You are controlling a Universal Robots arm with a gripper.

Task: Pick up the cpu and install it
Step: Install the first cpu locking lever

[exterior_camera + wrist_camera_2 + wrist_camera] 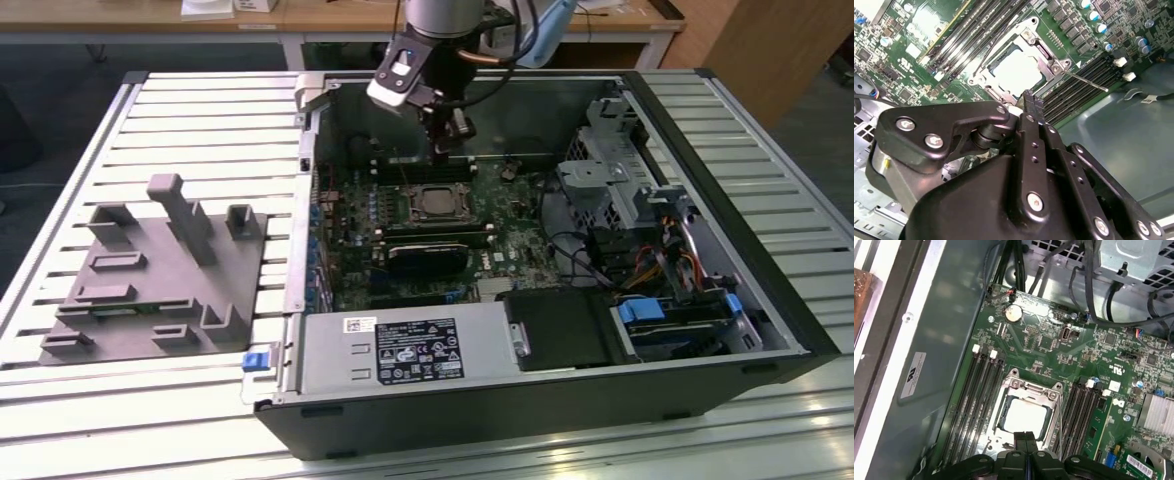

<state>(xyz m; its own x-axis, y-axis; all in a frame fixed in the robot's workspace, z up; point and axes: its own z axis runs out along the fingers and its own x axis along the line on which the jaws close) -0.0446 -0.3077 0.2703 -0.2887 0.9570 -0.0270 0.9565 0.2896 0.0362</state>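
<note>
The cpu (pixel 437 203) lies flat in the motherboard's socket, its pale silvery top bright inside the metal socket frame (pixel 1032 386). It shows in both wrist views (pixel 1016 70) (pixel 1024 417). My gripper (pixel 449 150) hangs inside the open computer case, a little above the board and just behind the socket toward the case's back wall. Its two black fingers (pixel 1030 102) are pressed together with nothing between them, and their tips (pixel 1025 437) stand over the edge of the socket. A thin socket lever (pixel 1085 81) sticks out beside the frame.
Memory slots (pixel 981 390) flank the socket on both sides. A grey plastic tray (pixel 147 270) with upright blocks lies on the slatted table at the exterior view's left. The power supply (pixel 400 350), drive cage (pixel 627 190) and cables (pixel 667 260) crowd the case's near and right parts.
</note>
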